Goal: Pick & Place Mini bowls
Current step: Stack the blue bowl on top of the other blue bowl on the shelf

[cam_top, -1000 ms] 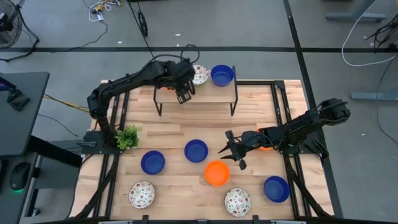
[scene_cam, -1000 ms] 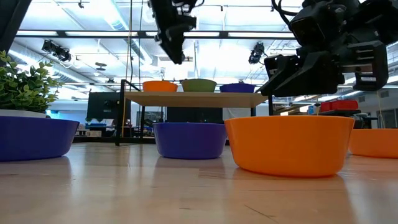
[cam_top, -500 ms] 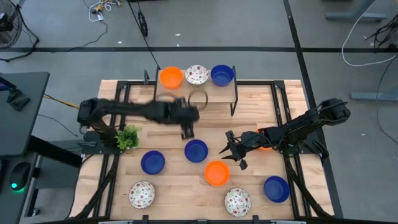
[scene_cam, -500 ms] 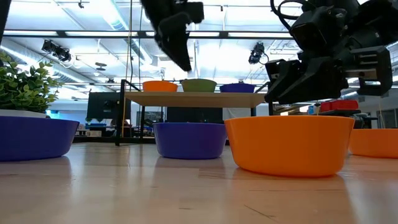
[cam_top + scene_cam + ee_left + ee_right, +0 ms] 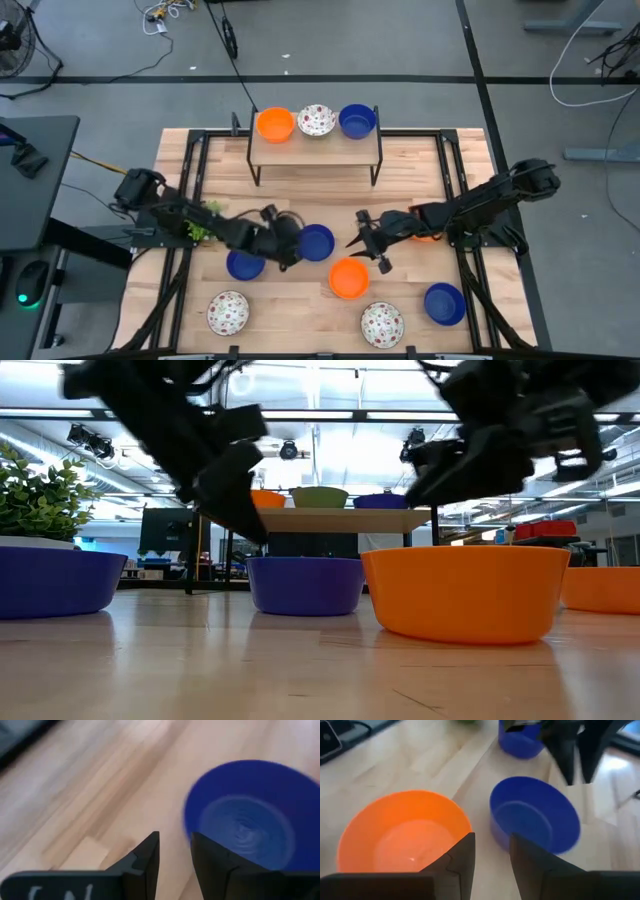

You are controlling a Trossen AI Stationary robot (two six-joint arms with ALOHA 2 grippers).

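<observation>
Overhead and wrist views of a light wooden slatted table (image 5: 400, 170) with two dark arms at work near its middle.

Left gripper (image 5: 288, 248): low over the table, just beside the rim of the central round solid-blue mini bowl (image 5: 317, 242) and next to a second blue mini bowl (image 5: 243, 265). Its two dark fingers (image 5: 145, 862) stand only a narrow gap apart and are empty — they grasp nothing, with bare wood showing between them and the blue bowl lying just past the tips.

Right gripper (image 5: 366, 240): above the table between the central blue bowl and the round solid-orange mini bowl (image 5: 349, 278). Its fingers (image 5: 461, 857) are likewise nearly closed with a slim gap, holding nothing; in the right wrist view the orange bowl and the blue bowl sit side by side beyond the tips, apart from them.

Remaining bowls. A small raised wooden shelf on black legs (image 5: 315, 148) at the far side carries three in a row: orange shelf bowl (image 5: 275, 124), white speckled shelf bowl (image 5: 317, 120), blue shelf bowl (image 5: 357, 121). Along the near edge lie a white speckled bowl at the left (image 5: 228, 313), another white speckled bowl (image 5: 382, 324) and a blue bowl at the right (image 5: 444, 303). One more orange bowl (image 5: 428, 234) is mostly hidden under the right arm.

A small green leafy plant (image 5: 200, 222) stands at the table's left edge — partly covered by the left arm.
</observation>
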